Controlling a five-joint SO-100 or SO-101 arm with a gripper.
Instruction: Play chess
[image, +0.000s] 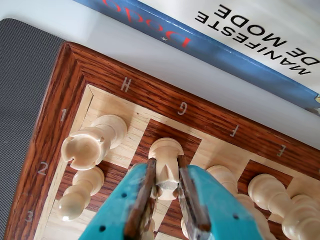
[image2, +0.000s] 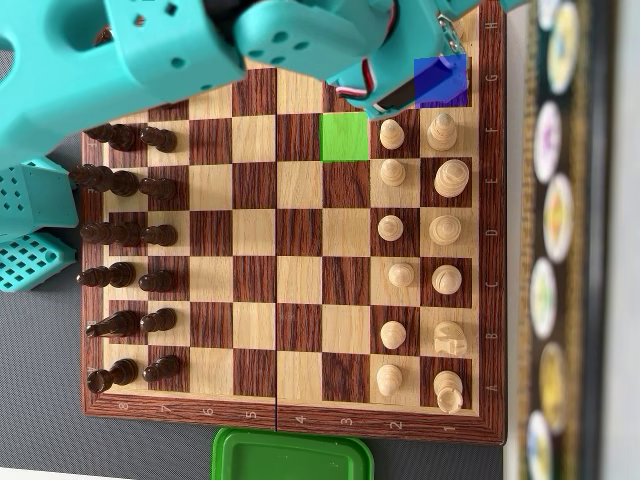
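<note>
The teal claw (image: 167, 187) closes its two rust-stained fingers on a pale wooden knight (image: 165, 162) standing on the G1 dark square. Beside it are one rook (image: 92, 142) and one pawn (image: 80, 192). The glossy wood-grain chessboard (image: 150, 95) carries silver letters H, G, F, E. Beyond lies a book (image: 240, 30) printed "MANIFESTE DE MODE".

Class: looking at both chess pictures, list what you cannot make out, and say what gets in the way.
1. Overhead view: the arm hides the board's top rows, the claw and the piece it grips.
2. Wrist view: the claw covers the knight's sides; black pieces lie outside the frame.
3. Overhead view: the objects along the right edge are blurred.
</note>
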